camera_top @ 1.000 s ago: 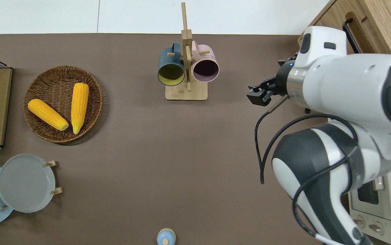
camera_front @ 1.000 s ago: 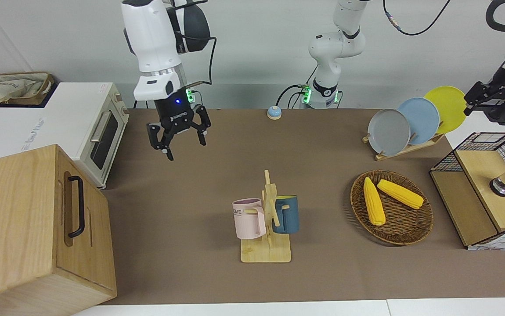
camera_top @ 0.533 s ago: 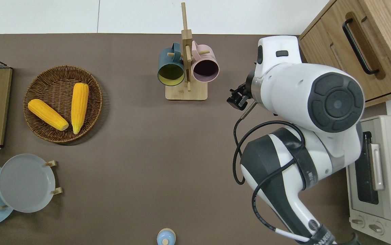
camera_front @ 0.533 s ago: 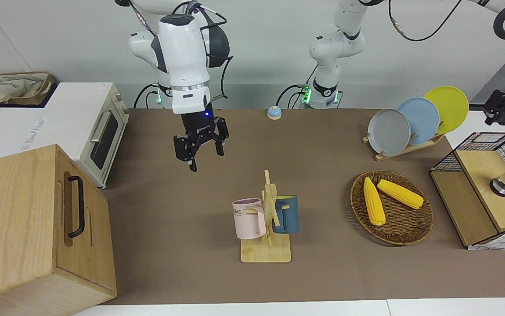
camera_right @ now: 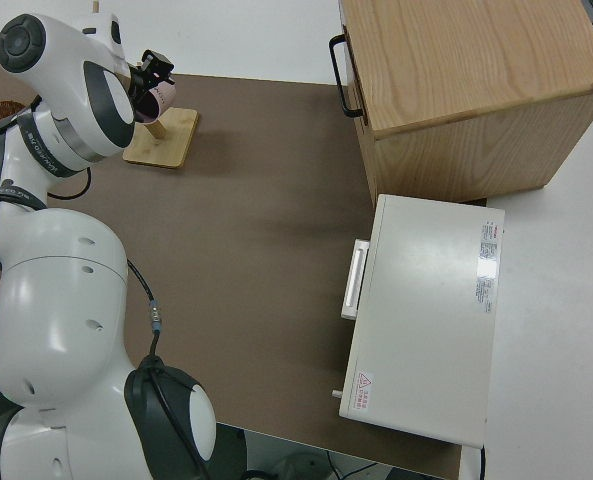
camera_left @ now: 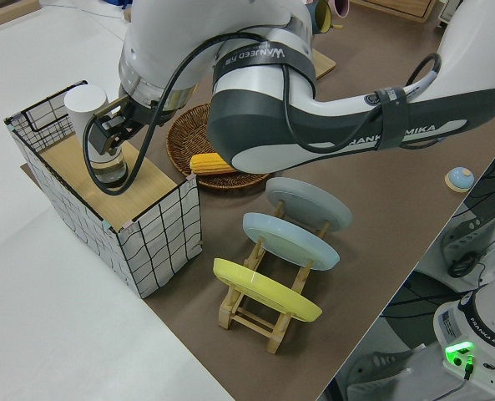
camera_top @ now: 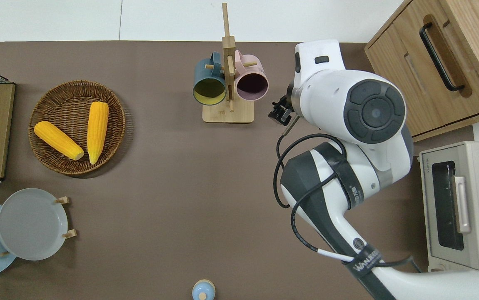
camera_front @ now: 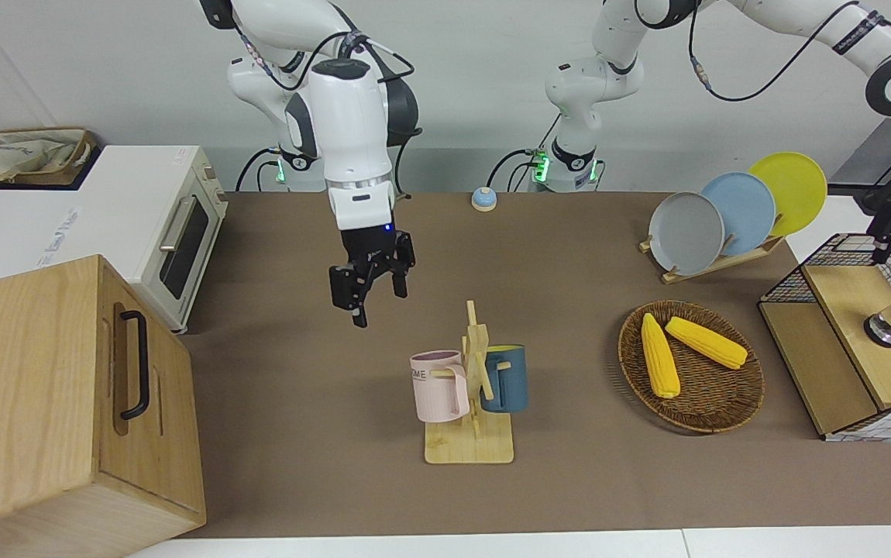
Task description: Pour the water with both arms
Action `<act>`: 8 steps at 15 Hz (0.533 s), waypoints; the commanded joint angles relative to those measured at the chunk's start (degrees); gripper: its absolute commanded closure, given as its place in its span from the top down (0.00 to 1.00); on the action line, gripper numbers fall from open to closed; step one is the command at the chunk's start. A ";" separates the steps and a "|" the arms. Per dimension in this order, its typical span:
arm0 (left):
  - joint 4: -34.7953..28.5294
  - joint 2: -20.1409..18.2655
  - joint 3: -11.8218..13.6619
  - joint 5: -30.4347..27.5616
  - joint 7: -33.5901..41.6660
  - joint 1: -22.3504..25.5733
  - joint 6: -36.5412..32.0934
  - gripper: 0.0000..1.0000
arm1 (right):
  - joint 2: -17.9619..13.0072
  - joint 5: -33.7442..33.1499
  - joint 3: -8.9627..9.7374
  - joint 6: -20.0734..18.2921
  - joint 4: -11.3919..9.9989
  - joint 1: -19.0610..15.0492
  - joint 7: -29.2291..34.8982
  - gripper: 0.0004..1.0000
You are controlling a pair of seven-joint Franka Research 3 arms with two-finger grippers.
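My right gripper (camera_front: 368, 288) hangs open and empty in the air; in the overhead view (camera_top: 280, 115) it is over bare table beside the mug rack, toward the right arm's end. The wooden rack (camera_front: 470, 446) holds a pink mug (camera_front: 439, 386) and a dark blue mug (camera_front: 506, 378) on its pegs. My left gripper (camera_left: 113, 125) is over the wire-mesh shelf box (camera_left: 159, 230), close beside a tall container (camera_left: 88, 113) with a white top and clear base that stands on the shelf. It holds nothing that I can see.
A wooden drawer cabinet (camera_front: 50, 403) and a white toaster oven (camera_front: 174, 225) stand at the right arm's end. A wicker basket (camera_front: 732, 411) holds two corn cobs. A rack with three plates (camera_front: 724, 213) and a small blue bell (camera_front: 483, 199) are nearer the robots.
My right gripper has moved down and toward the mug rack. My left gripper has moved down toward the wire shelf box. The mugs have not moved.
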 commanded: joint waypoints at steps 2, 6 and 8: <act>0.68 2.97 -0.58 -6.53 4.67 1.71 5.20 0.99 | 6.80 -1.24 1.11 -0.69 8.38 -0.46 -0.94 0.98; 0.77 5.17 -1.54 -10.91 5.72 1.54 9.25 0.99 | 10.85 -1.42 0.76 -1.57 12.51 1.21 -0.68 0.98; 0.77 6.14 -1.55 -14.42 9.31 1.62 10.31 0.99 | 12.87 -1.24 0.41 -2.36 14.80 1.91 -0.42 0.98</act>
